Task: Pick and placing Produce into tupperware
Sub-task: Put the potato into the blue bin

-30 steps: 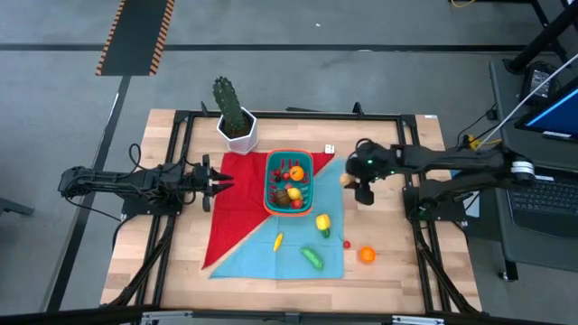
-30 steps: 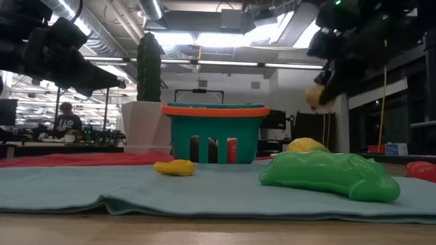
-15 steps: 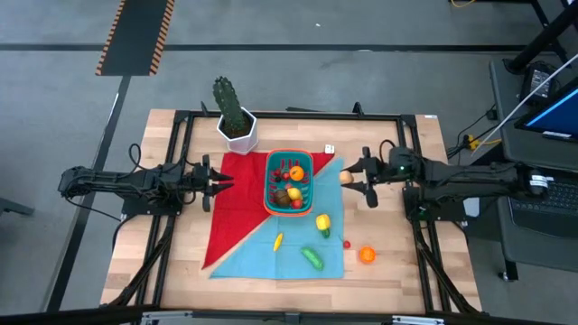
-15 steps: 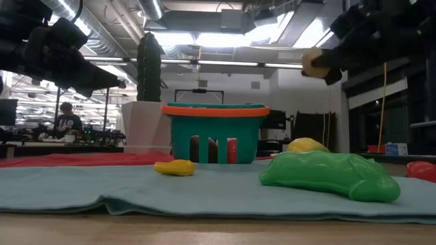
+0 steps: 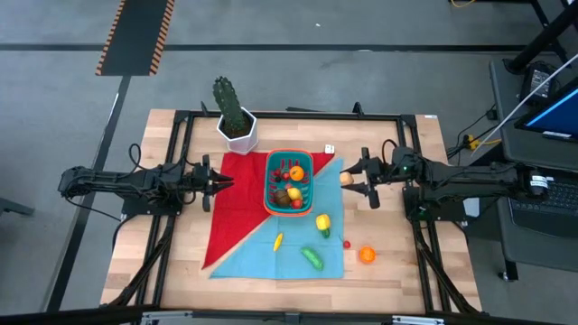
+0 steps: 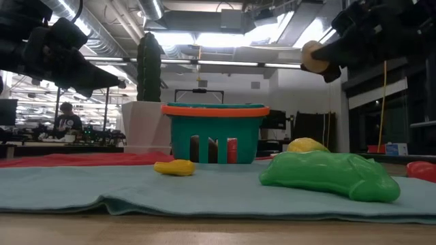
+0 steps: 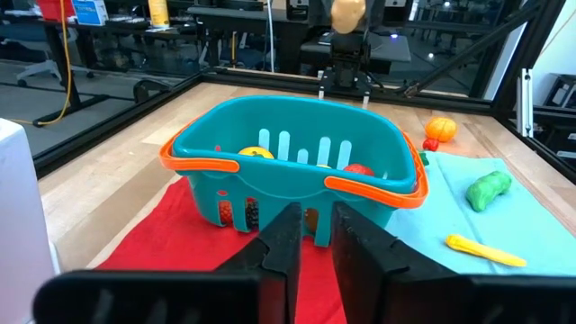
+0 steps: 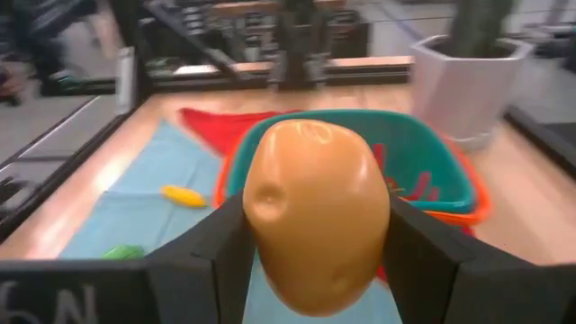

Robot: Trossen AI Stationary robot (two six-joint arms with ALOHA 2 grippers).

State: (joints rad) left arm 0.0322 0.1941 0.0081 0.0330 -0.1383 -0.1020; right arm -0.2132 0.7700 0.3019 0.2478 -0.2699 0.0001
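One tan, potato-shaped piece of produce (image 8: 315, 220) sits clamped between the fingers of the right gripper (image 5: 350, 179), right of centre in the high view and just right of the tupperware (image 5: 272, 200), not yet over it. In the low view the same piece (image 6: 313, 56) hangs high at upper right, well above the orange-red rim.

It looks like smooth, hard plastic — light and stiff, but rounded and probably slippery, so a squeeze across its widest middle, as the fingers have it now, seems the safest hold. A grip nearer either end would likely let it squirt out.

The tupperware already holds several pieces. Others lie on the teal cloth (image 5: 271, 260) in the lower middle of the high view: a yellow pepper (image 5: 322, 222), a small yellow piece (image 5: 278, 241), a green one (image 5: 312, 258), a small red one (image 5: 348, 244), and an orange (image 5: 367, 255) on bare wood (image 5: 163, 262) beyond the cloth edge. These look equally light and rigid.

The left gripper (image 5: 217, 178) waits at the left of the high view over the red cloth (image 5: 235, 203), fingers drawn together on nothing.

No brand, label or legible writing shows on the produce or the container.
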